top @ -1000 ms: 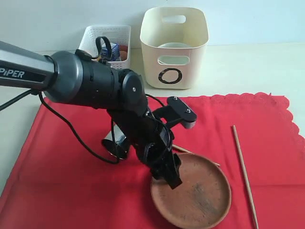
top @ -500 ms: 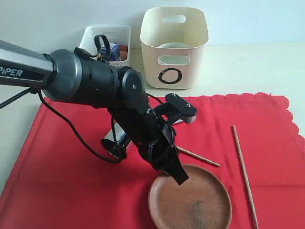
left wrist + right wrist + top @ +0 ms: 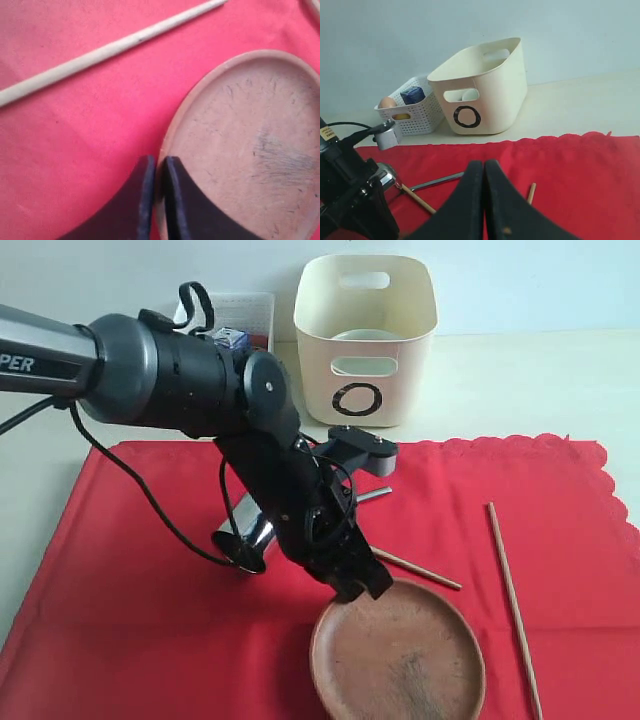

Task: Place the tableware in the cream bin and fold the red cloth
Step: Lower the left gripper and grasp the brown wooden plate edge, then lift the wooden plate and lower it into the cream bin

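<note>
The brown plate [image 3: 405, 660] lies on the red cloth [image 3: 130, 640] near the front. My left gripper [image 3: 360, 587] is shut on its far-left rim; in the left wrist view the left gripper [image 3: 158, 165] has one finger over the cloth [image 3: 65, 150] and one inside the plate [image 3: 245, 145]. A steel cup [image 3: 247, 532] lies on its side behind the arm. One chopstick [image 3: 420, 569] lies beside the plate, another chopstick [image 3: 513, 605] to the right. The cream bin [image 3: 365, 300] stands behind the cloth with something pale inside. My right gripper [image 3: 484, 167] hangs shut and empty above the cloth.
A white perforated basket [image 3: 417, 117] with an egg and a blue carton stands left of the cream bin [image 3: 485, 85]. The cloth's scalloped edge [image 3: 610, 465] runs along the right side. The left arm's cable [image 3: 150, 500] loops over the cloth.
The left gripper drew back and up from the plate's inside to its far-left rim. The plate slid slightly toward the front. The arm's elbow rose.
</note>
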{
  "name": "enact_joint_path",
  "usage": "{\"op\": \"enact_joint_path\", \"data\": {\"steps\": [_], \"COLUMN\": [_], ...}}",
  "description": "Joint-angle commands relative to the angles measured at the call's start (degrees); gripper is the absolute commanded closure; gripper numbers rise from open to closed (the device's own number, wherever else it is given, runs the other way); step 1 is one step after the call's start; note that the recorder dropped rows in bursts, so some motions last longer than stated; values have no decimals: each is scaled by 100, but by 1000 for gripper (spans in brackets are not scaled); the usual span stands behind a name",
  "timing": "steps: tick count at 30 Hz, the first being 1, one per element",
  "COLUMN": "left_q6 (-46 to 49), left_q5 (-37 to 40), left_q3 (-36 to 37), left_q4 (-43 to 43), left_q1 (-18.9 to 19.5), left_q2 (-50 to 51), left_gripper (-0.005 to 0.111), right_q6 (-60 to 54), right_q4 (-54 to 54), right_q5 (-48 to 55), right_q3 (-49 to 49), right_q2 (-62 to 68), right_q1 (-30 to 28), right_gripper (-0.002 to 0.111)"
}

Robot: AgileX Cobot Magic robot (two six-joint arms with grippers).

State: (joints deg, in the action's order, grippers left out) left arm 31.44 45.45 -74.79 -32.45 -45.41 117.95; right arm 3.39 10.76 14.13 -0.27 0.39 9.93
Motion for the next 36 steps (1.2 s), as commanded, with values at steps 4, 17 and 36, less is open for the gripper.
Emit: {"op": "enact_joint_path", "data": {"steps": [4,17,36], "left_q6": [-59,-322,-322], "left_q5": [44,498,767], "left_q3": [-47,-290,-331], "left_q4": [-156,-306,-853], "left_q1": [28,220,668], "left_q2": [-176,-266,-1041], "left_gripper": [107,107,107], "right_q6": [-36,-36,-36], "right_q4": [-16,-16,-16], "right_q5": [-44,-44,-32], "right_q3": [27,27,27], "right_q2": [-39,-39,-39], "right_q1": [-1,-1,-1], "right_gripper": [108,108,108]}}
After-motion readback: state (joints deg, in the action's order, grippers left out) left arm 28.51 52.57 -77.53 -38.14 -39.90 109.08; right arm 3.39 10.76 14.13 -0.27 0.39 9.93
